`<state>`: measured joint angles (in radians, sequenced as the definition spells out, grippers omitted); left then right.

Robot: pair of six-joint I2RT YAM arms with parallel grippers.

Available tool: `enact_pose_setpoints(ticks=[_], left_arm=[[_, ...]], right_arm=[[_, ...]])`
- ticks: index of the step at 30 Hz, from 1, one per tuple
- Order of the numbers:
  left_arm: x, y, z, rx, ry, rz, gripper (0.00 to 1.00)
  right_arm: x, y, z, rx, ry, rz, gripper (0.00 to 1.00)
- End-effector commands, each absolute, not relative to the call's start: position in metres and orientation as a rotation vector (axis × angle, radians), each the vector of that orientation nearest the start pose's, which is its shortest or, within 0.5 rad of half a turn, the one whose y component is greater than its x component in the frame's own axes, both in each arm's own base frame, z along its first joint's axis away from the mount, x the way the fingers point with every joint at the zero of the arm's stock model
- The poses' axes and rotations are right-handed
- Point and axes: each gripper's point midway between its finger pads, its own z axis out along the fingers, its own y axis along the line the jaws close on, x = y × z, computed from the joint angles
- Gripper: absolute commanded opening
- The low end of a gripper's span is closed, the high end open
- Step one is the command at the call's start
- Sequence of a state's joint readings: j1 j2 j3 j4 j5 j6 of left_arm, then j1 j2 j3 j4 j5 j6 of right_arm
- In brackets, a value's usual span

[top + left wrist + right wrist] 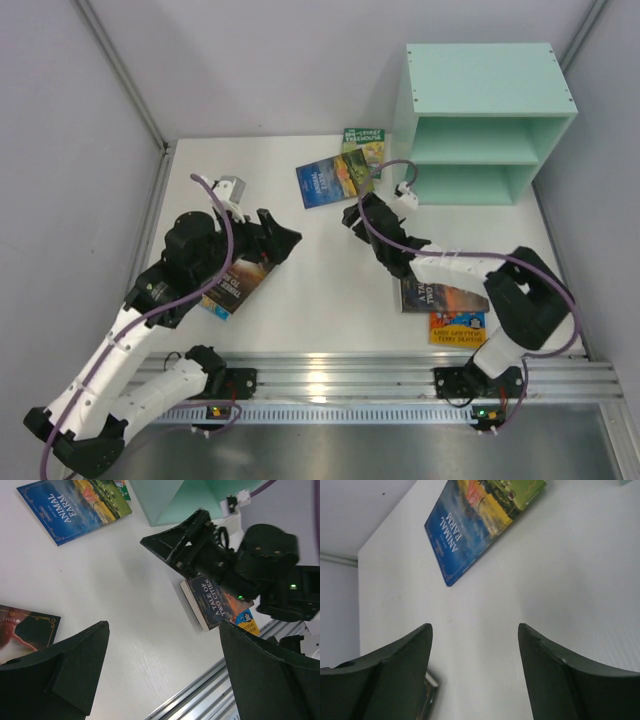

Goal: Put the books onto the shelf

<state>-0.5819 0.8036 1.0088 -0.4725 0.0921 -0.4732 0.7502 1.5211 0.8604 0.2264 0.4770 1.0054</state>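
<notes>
Now, right hand [474,626] wide, empty, aimed at blue book [333,180] flat near far edge of tabletop [300,300]; shelf [490,75] at far right corner. Near edge to be pinched squarely. Left hand [162,625] wide, empty.

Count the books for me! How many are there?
6: a green book by the shelf, Animal Farm beside it, a dark book and a blue and yellow one under the left arm, A Tale of Two Cities and an orange book by the right arm. More may be hidden.
</notes>
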Motion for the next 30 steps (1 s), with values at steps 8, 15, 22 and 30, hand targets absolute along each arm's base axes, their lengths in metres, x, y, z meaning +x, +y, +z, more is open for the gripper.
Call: enact_pose_setpoints(ticks=[8, 15, 22, 30], left_arm=[[0.216, -0.180, 0.318, 0.142, 1.909, -0.803, 0.96], [0.218, -0.186, 0.312, 0.183, 1.921, -0.811, 0.96], [0.224, -0.184, 0.309, 0.183, 1.935, -0.770, 0.96], [0.230, -0.185, 0.304, 0.184, 1.945, -0.750, 0.96]], right_arm=[[0.451, 0.295, 0.127, 0.939, 1.658, 0.693, 0.65], [0.474, 0.295, 0.086, 1.074, 1.624, 0.684, 0.61], [0.499, 0.293, 0.065, 1.137, 1.613, 0.689, 0.61], [0.521, 0.293, 0.045, 1.200, 1.597, 0.723, 0.62]])
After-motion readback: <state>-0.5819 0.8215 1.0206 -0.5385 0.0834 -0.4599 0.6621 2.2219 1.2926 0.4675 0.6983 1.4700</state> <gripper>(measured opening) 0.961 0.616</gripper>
